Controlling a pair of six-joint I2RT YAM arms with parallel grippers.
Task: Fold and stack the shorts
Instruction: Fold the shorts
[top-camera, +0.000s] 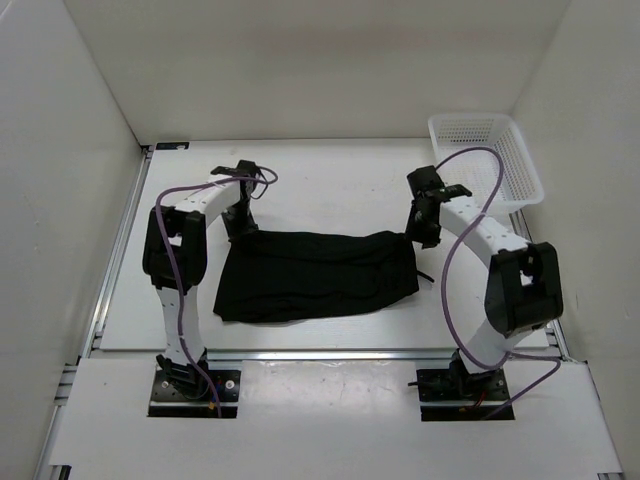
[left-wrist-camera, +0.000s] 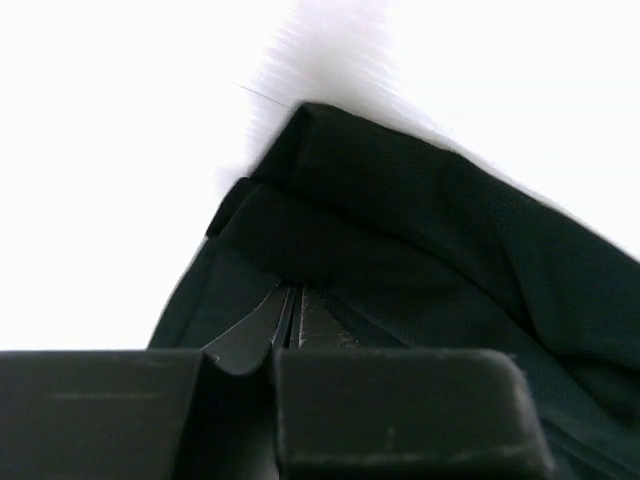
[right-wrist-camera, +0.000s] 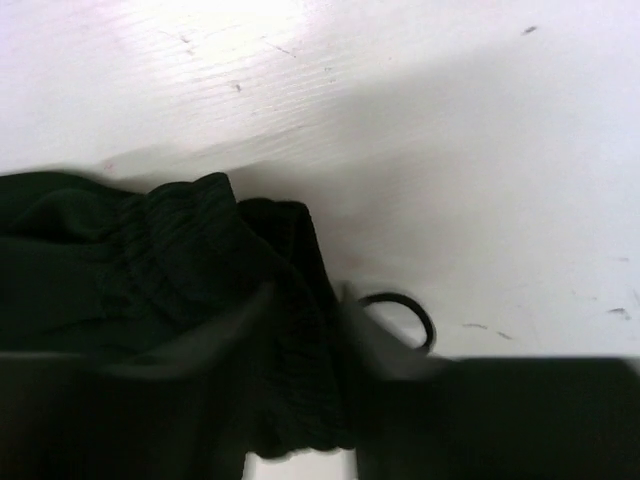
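The black shorts (top-camera: 315, 275) lie spread flat across the middle of the table. My left gripper (top-camera: 240, 226) is at their far left corner. In the left wrist view its jaws (left-wrist-camera: 291, 318) are pressed together on a fold of the shorts (left-wrist-camera: 420, 230). My right gripper (top-camera: 422, 232) is at the far right corner. In the right wrist view its blurred fingers (right-wrist-camera: 305, 320) stand apart, one on each side of the ribbed waistband (right-wrist-camera: 200, 240), which bunches between them. A loop of thin drawstring (right-wrist-camera: 418, 310) lies on the table beside the right finger.
A white mesh basket (top-camera: 487, 156) stands at the far right corner of the table, behind the right arm. White walls enclose the table on three sides. A metal rail (top-camera: 320, 353) runs along the near edge, just in front of the shorts.
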